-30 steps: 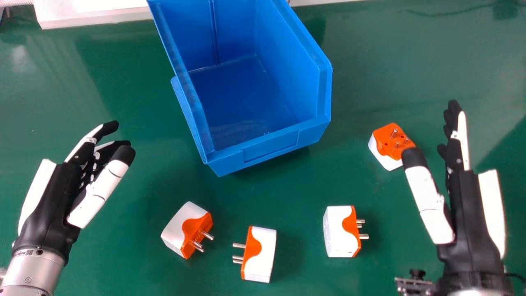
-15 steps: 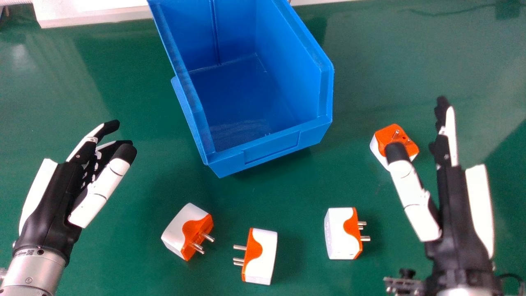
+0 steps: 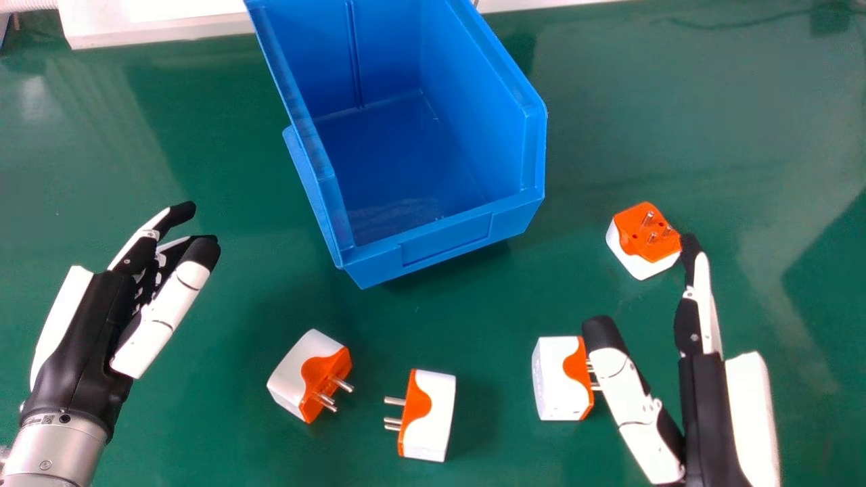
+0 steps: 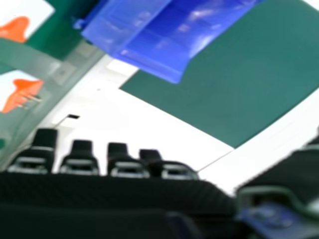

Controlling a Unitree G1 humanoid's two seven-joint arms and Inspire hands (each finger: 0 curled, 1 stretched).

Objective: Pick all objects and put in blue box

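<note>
The blue box stands at the top centre of the head view with nothing in it. Four white and orange plug adapters lie on the green table: one left of centre, one at the bottom centre, one beside my right thumb, and one farther back at the right. My right hand is open at the lower right, fingertips close to the far adapter. My left hand is open at the left, away from the adapters. In the right hand view, the box lies beyond my right hand.
The green table carries everything. A white object lies along its far edge, left of the box. A dark cable runs at the far right.
My right hand has moved left and back toward the robot, its thumb now by the near right adapter instead of the far one. The left hand, box and adapters have stayed put.
</note>
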